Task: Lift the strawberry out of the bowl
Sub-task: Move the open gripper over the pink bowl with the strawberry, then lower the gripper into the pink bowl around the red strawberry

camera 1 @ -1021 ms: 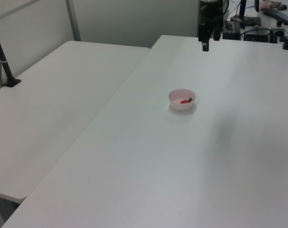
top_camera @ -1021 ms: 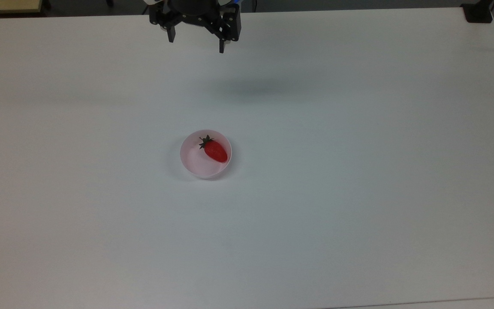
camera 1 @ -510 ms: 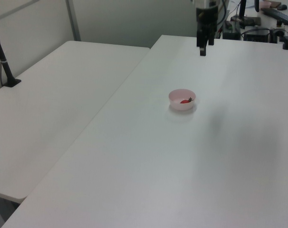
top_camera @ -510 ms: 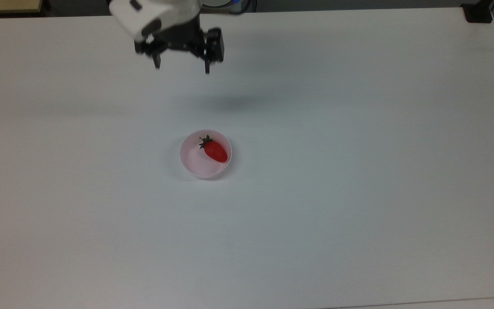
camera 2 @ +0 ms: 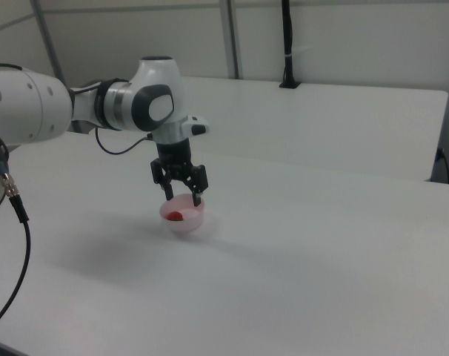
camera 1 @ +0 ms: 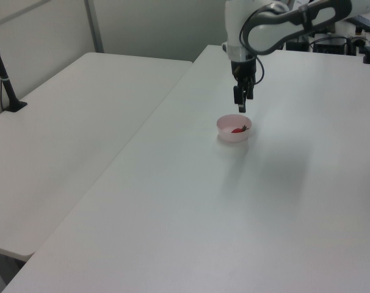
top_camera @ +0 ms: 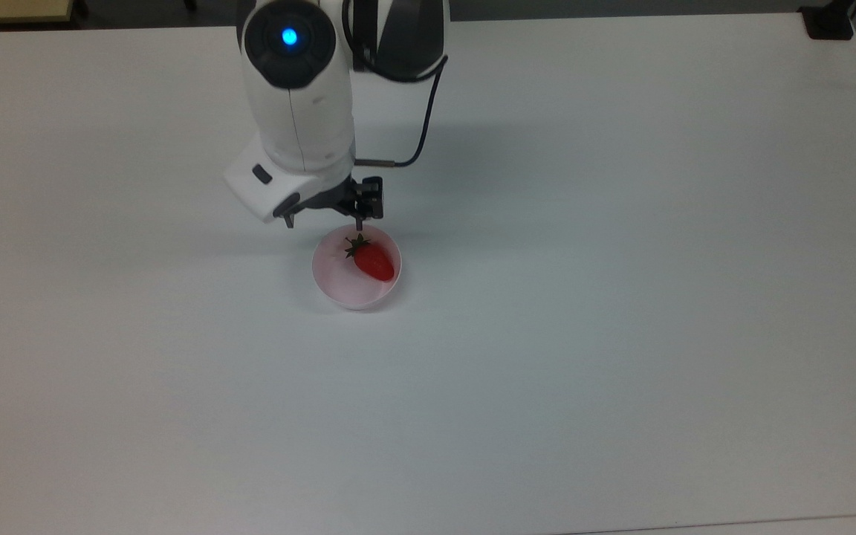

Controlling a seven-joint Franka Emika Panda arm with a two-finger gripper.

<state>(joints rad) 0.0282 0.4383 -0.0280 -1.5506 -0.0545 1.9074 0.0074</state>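
A glossy red strawberry (top_camera: 374,261) with a dark green cap lies in the small pale pink bowl (top_camera: 334,281) near the middle of the white table. My gripper (top_camera: 324,221) hangs open just above the bowl's far rim, fingers pointing down, with nothing between them. One fingertip (top_camera: 359,224) stands right by the strawberry's leafy cap. In the left view the gripper (camera 1: 241,107) hovers a little above the bowl (camera 1: 227,135) and strawberry (camera 1: 237,130). In the right view the spread fingers of the gripper (camera 2: 182,197) straddle the bowl's (camera 2: 189,225) top, the strawberry (camera 2: 175,216) below them.
The white table (top_camera: 621,334) stretches wide around the bowl. A second white table (camera 1: 69,128) adjoins it on the left view's left, with a black post (camera 1: 3,70). A black clamp (top_camera: 829,21) sits at the top view's upper right corner. A cable (camera 2: 18,222) hangs on the right view's left.
The arm has swung from the table's far edge down toward the bowl. The gripper stayed open and now hangs just over the bowl's rim. Bowl and strawberry have not moved.
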